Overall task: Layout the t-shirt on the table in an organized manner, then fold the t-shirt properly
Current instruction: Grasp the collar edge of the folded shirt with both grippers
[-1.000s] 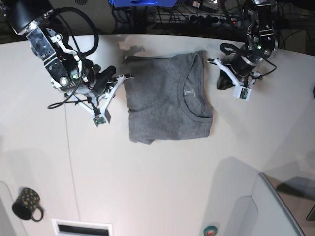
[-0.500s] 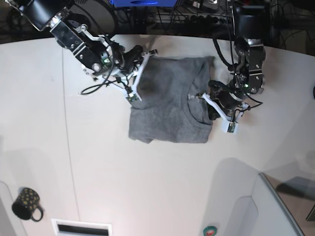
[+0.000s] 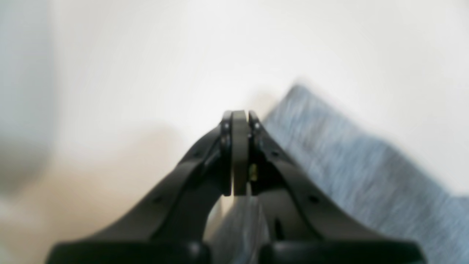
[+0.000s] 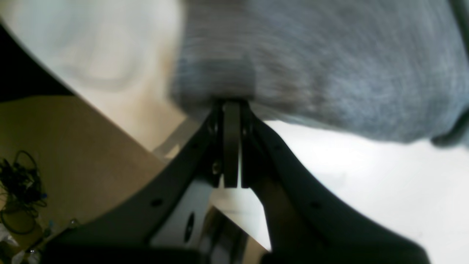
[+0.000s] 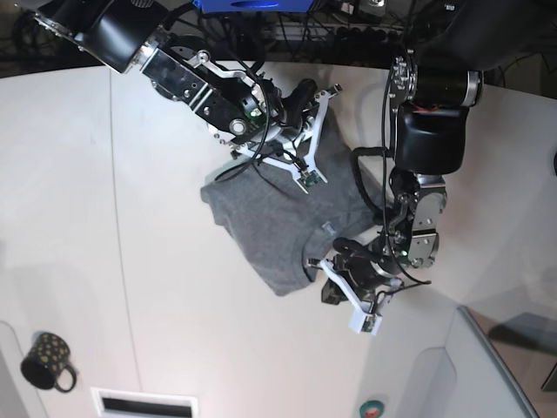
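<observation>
The heather-grey t-shirt (image 5: pixel 278 222) lies bunched and skewed into a diamond on the white table (image 5: pixel 130 261). My right gripper (image 5: pixel 324 97) hangs shut over the shirt's far corner. In the right wrist view its tips (image 4: pixel 231 104) touch the edge of the t-shirt (image 4: pixel 329 66), with nothing showing between the pads. At the shirt's near corner my left gripper (image 5: pixel 331 292) is also shut. Its tips (image 3: pixel 240 115) rest over bare table (image 3: pixel 146 55), and the t-shirt (image 3: pixel 366 172) lies just to their right and under the fingers.
A dark dotted mug (image 5: pixel 48 361) stands at the front left. A raised white panel (image 5: pixel 487 366) fills the front right corner, and a white slotted plate (image 5: pixel 144 403) sits at the front edge. Cables lie beyond the far table edge (image 4: pixel 121 124).
The right arm swung rightward along the far side, and the left arm came down toward the front. The shirt turned from a square into a skewed diamond and shifted frontward.
</observation>
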Controlling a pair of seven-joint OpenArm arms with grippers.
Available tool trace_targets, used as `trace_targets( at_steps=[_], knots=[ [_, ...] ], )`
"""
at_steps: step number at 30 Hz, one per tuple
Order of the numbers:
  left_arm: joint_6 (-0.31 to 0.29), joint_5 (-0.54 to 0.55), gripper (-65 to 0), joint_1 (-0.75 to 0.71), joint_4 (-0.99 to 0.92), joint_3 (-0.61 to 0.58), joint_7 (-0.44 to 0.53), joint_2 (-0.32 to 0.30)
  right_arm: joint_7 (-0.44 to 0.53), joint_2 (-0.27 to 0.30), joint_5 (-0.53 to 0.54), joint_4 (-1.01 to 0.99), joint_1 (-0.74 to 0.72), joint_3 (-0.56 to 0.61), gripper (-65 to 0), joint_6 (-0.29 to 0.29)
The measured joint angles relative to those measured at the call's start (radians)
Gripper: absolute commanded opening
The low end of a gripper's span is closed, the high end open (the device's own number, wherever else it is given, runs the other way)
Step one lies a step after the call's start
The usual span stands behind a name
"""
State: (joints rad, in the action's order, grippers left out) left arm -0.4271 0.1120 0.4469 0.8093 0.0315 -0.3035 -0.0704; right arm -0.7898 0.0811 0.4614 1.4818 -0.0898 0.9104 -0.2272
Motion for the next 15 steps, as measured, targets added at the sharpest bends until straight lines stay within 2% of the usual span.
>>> trace_targets(
  at_steps=[2,4,6,8,11,13,15],
  knots=[
    [0.002,0.001,-65.0,0.008,0.017,0.003,-0.001,-0.013,-0.083,0.024,0.002,0.069,0.005,0.000,-64.2,0.000],
    [0.001,0.001,-65.0,-0.022,0.089,0.017,-0.019,-0.042,-0.119,0.080,-0.013,0.160,0.024,-0.002,-64.1,-0.006],
    [0.005,0.006,-65.0,-0.088,0.206,0.078,-0.093,-0.054,-0.122,0.134,-0.010,0.241,0.065,-0.039,-63.9,-0.008],
    [0.005,-0.005,-65.0,-0.196,0.366,0.152,-0.186,-0.056,-0.125,0.173,0.006,0.288,0.121,-0.124,-63.8,-0.004],
    [-0.005,0.034,-65.0,-0.397,0.617,0.207,-0.227,-0.037,-0.023,0.229,-0.010,0.309,0.182,-0.288,-64.1,-0.002],
    [-0.036,0.109,-65.0,-0.509,0.719,0.202,-0.233,-0.020,0.031,0.263,-0.013,0.299,0.184,-0.347,-64.1,-0.001],
    [-0.051,0.189,-65.0,-0.586,0.766,0.183,-0.226,0.024,0.056,0.280,-0.017,0.260,0.171,-0.362,-64.1,0.000]
  ],
)
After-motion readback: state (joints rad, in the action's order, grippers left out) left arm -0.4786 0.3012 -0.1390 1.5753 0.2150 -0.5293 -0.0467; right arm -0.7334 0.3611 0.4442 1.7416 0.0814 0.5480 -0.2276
